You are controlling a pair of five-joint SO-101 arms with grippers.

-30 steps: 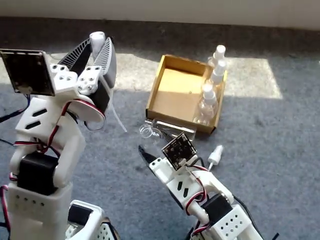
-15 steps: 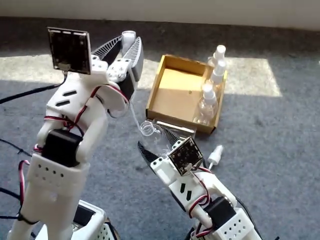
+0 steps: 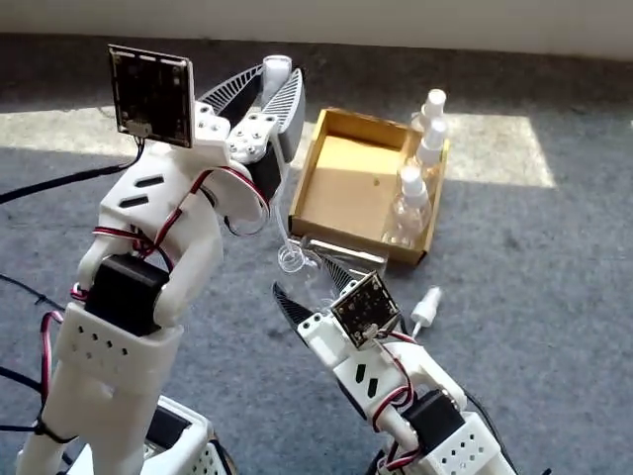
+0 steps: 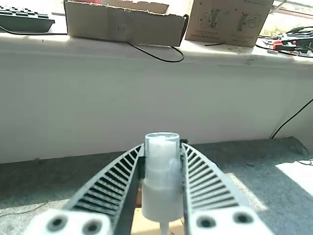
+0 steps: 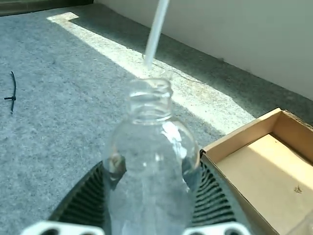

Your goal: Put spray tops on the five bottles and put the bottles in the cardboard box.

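My left hand (image 4: pixel 163 146) clamps the smooth white spray top (image 4: pixel 161 188) — my right hand (image 5: pixel 151 170) grips the clear, round-shouldered bottle (image 5: pixel 148 139).

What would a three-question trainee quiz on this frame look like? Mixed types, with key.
1. True or false: the bottle in the right jaws is already capped.
2. How many capped bottles stand in the cardboard box? A) two B) three C) five
3. Fill in: the left jaws are shut on a ____.

Key
1. False. Its neck is open.
2. B.
3. spray top, with its tube hanging down towards the bottle's neck.
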